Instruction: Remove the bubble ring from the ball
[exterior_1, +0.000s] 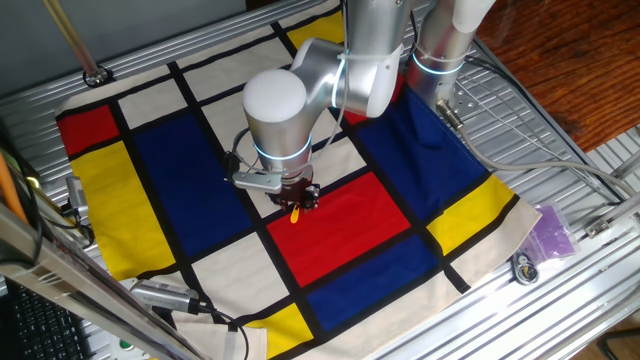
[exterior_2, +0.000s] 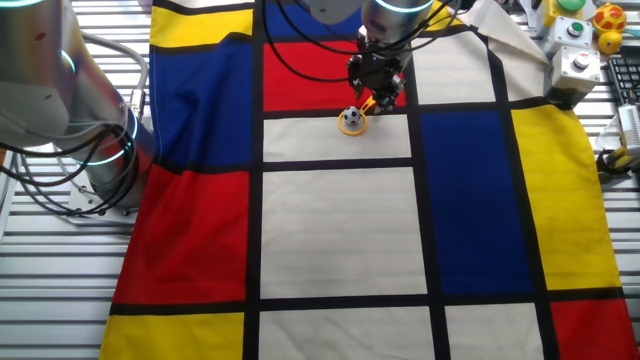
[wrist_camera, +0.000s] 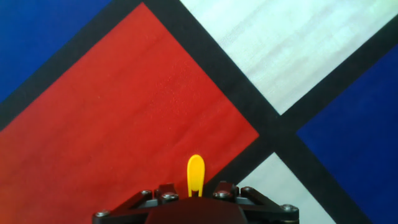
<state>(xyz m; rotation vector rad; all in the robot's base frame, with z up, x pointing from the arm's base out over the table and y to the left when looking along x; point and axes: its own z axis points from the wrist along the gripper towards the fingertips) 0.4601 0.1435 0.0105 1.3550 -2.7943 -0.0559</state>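
The yellow-orange bubble ring (exterior_2: 351, 121) lies with its loop around the small black-and-white ball (exterior_2: 351, 119) on a white panel of the checked cloth (exterior_2: 330, 230). Its handle slants up into my gripper (exterior_2: 378, 88). In the first fixed view my gripper (exterior_1: 298, 198) stands low over the cloth, with only a yellow piece of the bubble ring (exterior_1: 295, 213) showing beneath it; the ball is hidden there. In the hand view the handle tip (wrist_camera: 195, 174) sticks out between my fingers, my gripper (wrist_camera: 194, 198) is partly open, and loop and ball are hidden.
The robot's base (exterior_2: 95, 150) and its cables stand at the cloth's left edge. Button boxes (exterior_2: 578, 62) sit at the top right corner. A purple packet (exterior_1: 551, 232) and a small metal part (exterior_1: 524, 268) lie on the slatted table beside the cloth.
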